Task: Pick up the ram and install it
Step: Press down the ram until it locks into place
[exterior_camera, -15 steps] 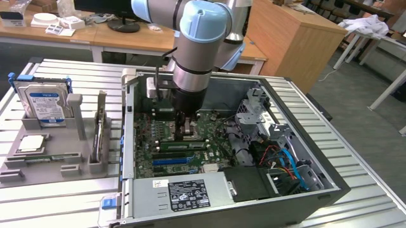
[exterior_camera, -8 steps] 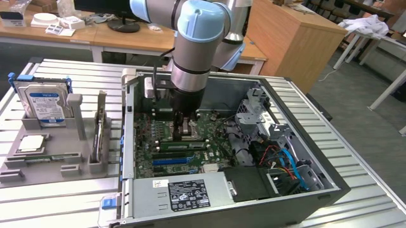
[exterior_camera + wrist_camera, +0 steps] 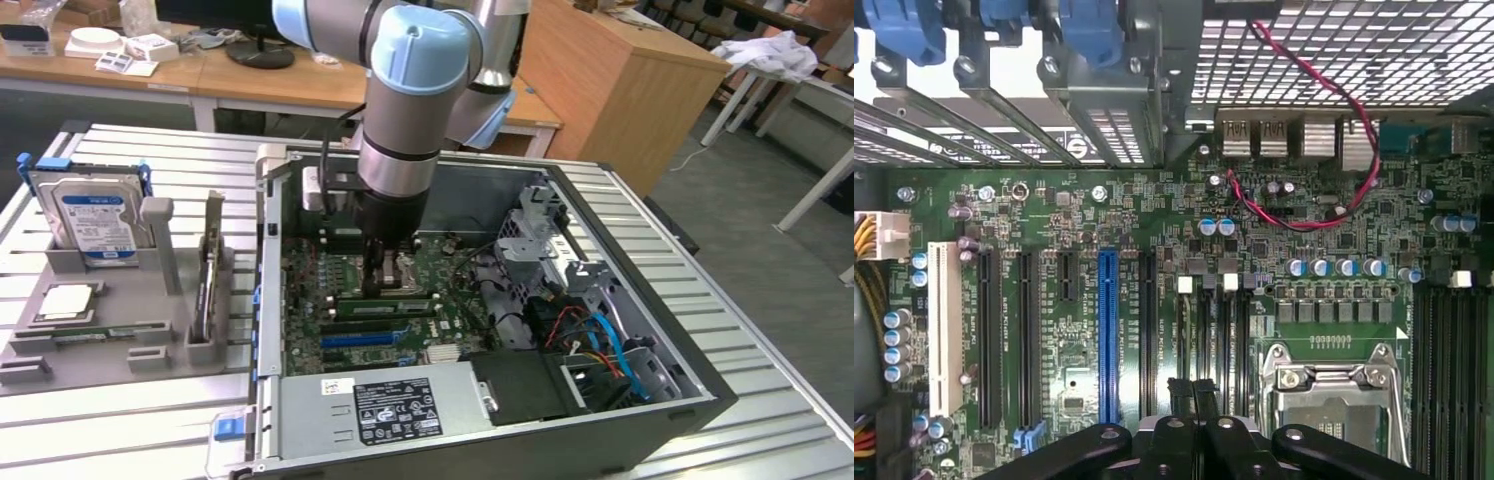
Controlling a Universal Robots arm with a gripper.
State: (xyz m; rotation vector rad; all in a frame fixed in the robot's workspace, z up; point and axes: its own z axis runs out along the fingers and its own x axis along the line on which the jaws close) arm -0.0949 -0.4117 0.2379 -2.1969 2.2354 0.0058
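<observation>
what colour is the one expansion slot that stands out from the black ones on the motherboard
Blue. The blue slot shows best in the wrist view, standing between black slots on the green motherboard.

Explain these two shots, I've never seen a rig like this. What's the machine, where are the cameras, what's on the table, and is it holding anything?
The grey and blue machine is a robot arm reaching down into an open computer case that lies on a ribbed metal table. The exterior view comes from a camera off the arm that sees the whole scene. The wrist view comes from a camera on the arm, looking straight at the motherboard with its empty processor socket.

On the exterior view's left, a grey rack holds a hard drive, a square processor chip and a narrow green stick, likely the ram.

The gripper hangs over the memory slots beside the socket. It is shut, and I see nothing between its fingers.
</observation>
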